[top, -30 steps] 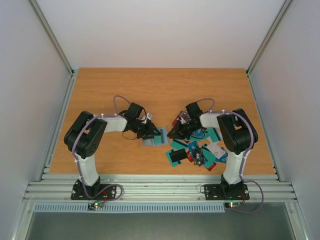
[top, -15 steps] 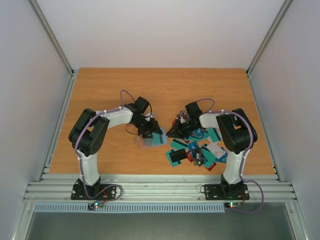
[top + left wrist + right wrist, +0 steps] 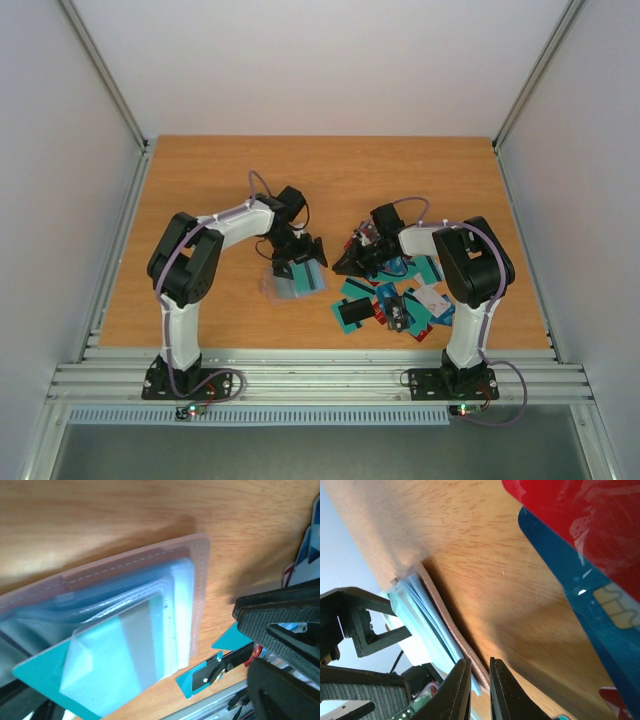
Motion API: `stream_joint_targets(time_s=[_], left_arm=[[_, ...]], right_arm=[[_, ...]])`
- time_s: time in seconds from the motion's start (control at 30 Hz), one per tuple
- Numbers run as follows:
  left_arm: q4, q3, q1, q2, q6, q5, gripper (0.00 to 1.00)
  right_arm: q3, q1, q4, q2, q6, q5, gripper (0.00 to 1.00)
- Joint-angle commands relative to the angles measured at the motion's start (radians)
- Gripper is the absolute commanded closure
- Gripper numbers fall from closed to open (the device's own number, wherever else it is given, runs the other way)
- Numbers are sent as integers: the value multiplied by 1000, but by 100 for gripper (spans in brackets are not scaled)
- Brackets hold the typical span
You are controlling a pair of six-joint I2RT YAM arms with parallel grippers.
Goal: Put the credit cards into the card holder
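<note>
Over card holder (image 3: 283, 288), wider left gripper (image 3: 302, 259)

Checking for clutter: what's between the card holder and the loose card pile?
Between card holder and pile, only a narrow strip of bare table, right gripper over it; top view shows it.

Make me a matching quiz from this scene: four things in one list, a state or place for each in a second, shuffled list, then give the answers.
Things
1. left hand
2. right hand
3. card holder
4. loose credit cards

States or places
A. heaped on the table beside the right arm
B. fingers nearly together
C. fingers spread wide
D. has a teal card sticking out of it

Pairs: 1-C, 2-B, 3-D, 4-A
</note>
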Motion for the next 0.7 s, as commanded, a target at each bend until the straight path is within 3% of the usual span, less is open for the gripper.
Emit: stream_joint_targets(time_s=[0.0,0.47,0.67], left_arm=[[-96,-19,-1,-12,6,-82,1],[-139,-72,-4,-110,-2,-159,1],[-200,-56,-5,-85,68,-227,0]], right_arm=[[-23,9,-86,36,46,19,87],[3,61,-160,33,-12,36,90],[22,95,-181,27,-24,58,90]])
